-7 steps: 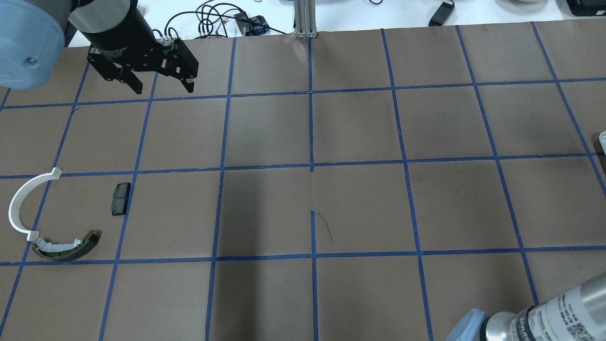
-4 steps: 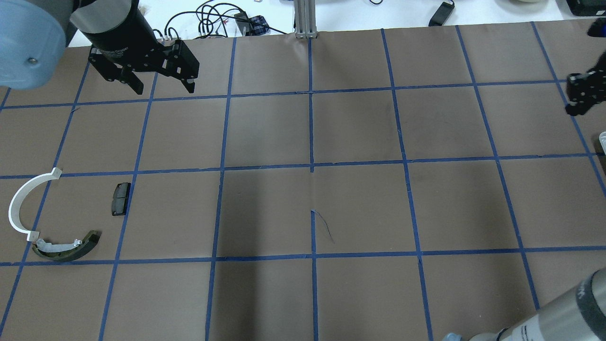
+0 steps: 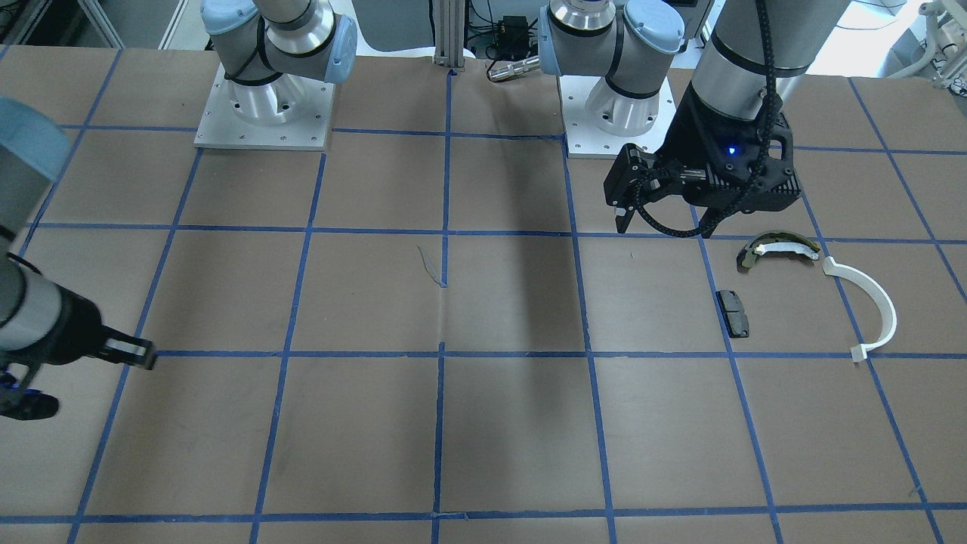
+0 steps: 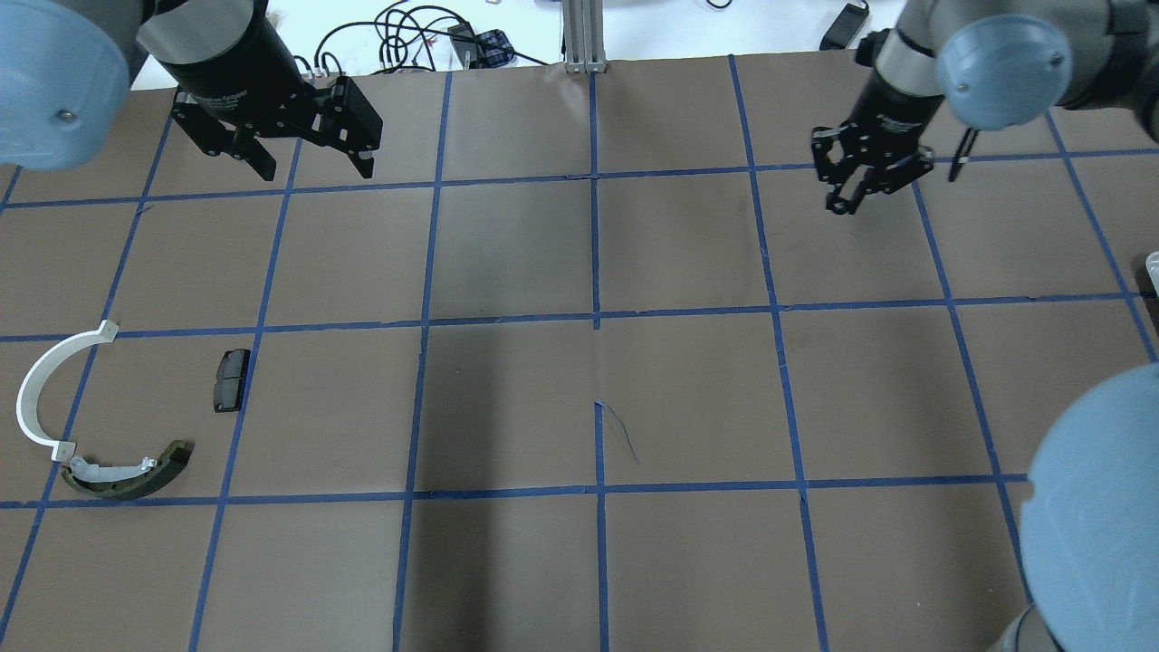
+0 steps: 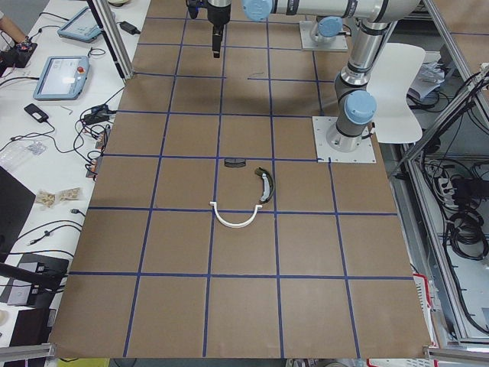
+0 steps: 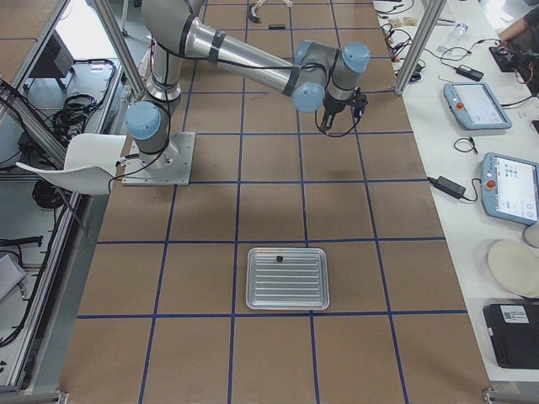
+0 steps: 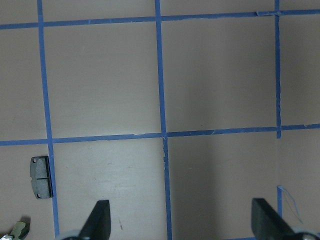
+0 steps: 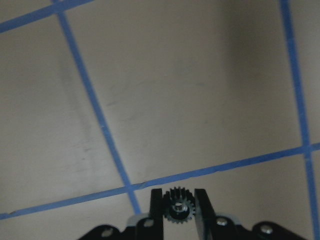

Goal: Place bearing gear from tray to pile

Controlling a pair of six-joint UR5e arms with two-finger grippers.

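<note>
My right gripper (image 4: 856,195) is shut on a small black bearing gear (image 8: 176,206), held between the fingertips above the table's far right. It also shows in the front view (image 3: 140,353). The pile lies at the near left: a white half-ring arc (image 4: 41,389), an olive-and-white brake shoe (image 4: 127,471) and a small black pad (image 4: 231,380). My left gripper (image 4: 312,167) hangs open and empty over the far left, beyond the pile. The left wrist view shows the pad (image 7: 41,176) at its lower left.
A ribbed metal tray (image 6: 286,278) lies on the table's right end with one small dark part (image 6: 278,258) on it; only its edge (image 4: 1152,272) shows in the overhead view. Cables (image 4: 407,36) lie beyond the far edge. The right arm's elbow (image 4: 1100,507) fills the near right corner.
My right arm has swung in from the right edge. Its gripper has moved left over the far right of the table. The left arm and the pile have not moved.
</note>
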